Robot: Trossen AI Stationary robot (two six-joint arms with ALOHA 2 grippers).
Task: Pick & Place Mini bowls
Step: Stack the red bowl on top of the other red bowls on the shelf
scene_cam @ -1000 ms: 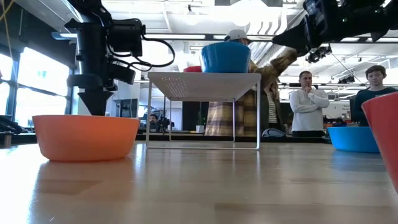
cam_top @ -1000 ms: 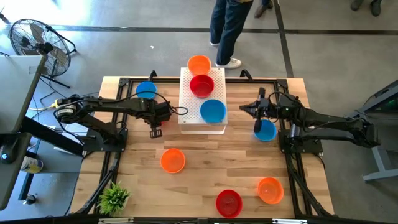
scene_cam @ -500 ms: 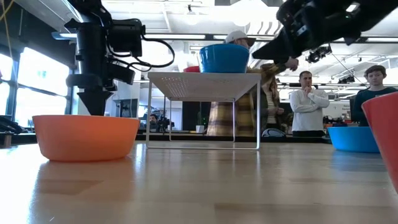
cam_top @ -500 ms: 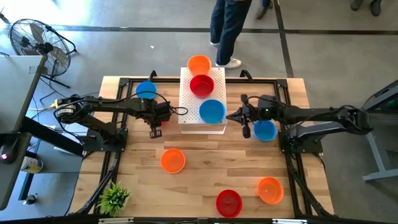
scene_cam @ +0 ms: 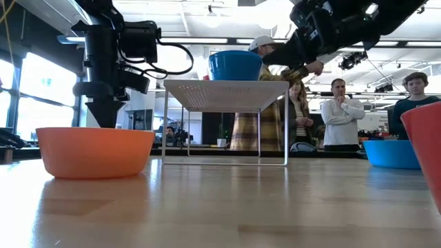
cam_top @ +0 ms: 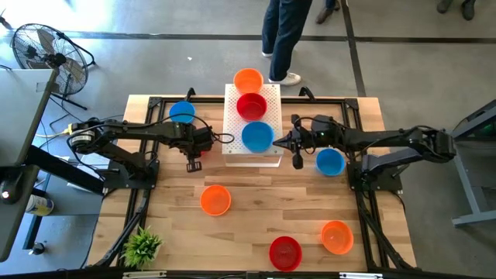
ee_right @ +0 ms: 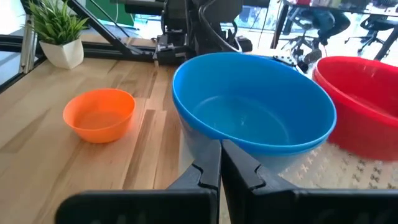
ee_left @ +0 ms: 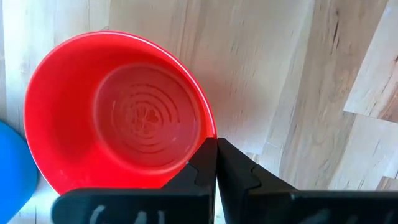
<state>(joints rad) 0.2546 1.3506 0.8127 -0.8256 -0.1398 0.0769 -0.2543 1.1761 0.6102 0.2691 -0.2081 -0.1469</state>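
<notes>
Three mini bowls stand on the white perforated platform: orange, red and blue. My right gripper is shut, and its tips are at the blue bowl's right side. My left gripper hangs shut, pointing down, left of the platform. Its tips stand at the rim of a red bowl on the table. More bowls rest on the wood: blue, orange, red, orange and blue. My right gripper pushes with its shut fingertips against the blue bowl's outer wall, just under the rim on the side toward the table's right. It comes from the table's right, slanting slightly down. The bowl stands upright on the platform. My left gripper: I cannot tell whether its tips touch the red bowl's rim.
A small potted plant stands at the near left corner. Black rails run along both sides of the table. A person stands past the far edge, and several people show behind the table in the low view.
My right gripper, shut throughout, has moved toward the table's left, from above the blue bowl on the table to the platform's right edge. It has tipped a little further downward. The blue bowl on the platform has slid a short way toward the table's left.
</notes>
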